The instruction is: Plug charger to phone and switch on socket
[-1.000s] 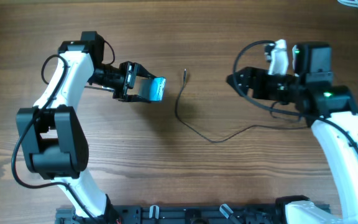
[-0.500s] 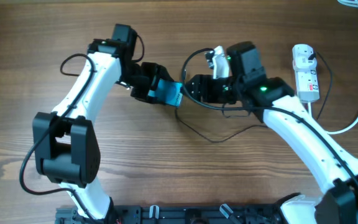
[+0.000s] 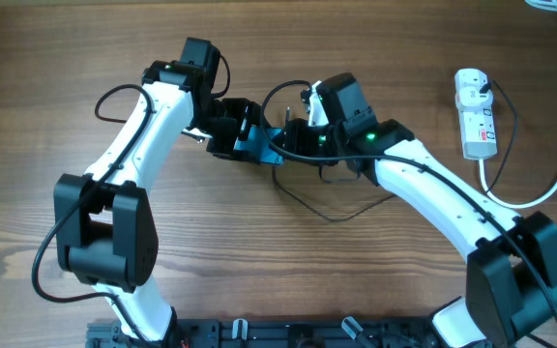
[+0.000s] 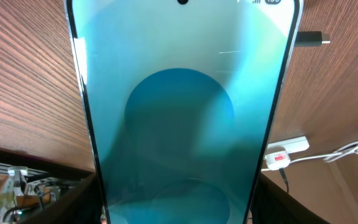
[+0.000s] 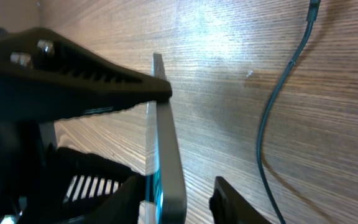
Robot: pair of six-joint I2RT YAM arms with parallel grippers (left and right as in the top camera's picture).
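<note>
The phone [image 4: 179, 112], its cyan screen facing the left wrist camera, is held off the table by my left gripper [image 3: 251, 143], which is shut on its two long edges; its dark fingers [image 4: 73, 205] show at the bottom. My right gripper [image 5: 176, 205] straddles the phone's thin edge [image 5: 166, 155]. One of its fingers [image 5: 123, 199] lies against the screen side, and the other stands a small gap off the back. The charger, a thin black cable [image 3: 332, 217], lies on the table below both grippers, with its tip [image 5: 314, 6] free. The socket [image 3: 476, 114] lies at the far right.
A thicker white cable [image 3: 549, 188] curls past the socket at the right edge. A black lead [image 3: 509, 126] is plugged into the socket. The red mark on the plug in the socket shows in the left wrist view. Both arms cross over the table's middle.
My right arm swung left from beside the socket to the phone, and its jaws narrowed around it. My left arm carried the phone right and slightly back.
</note>
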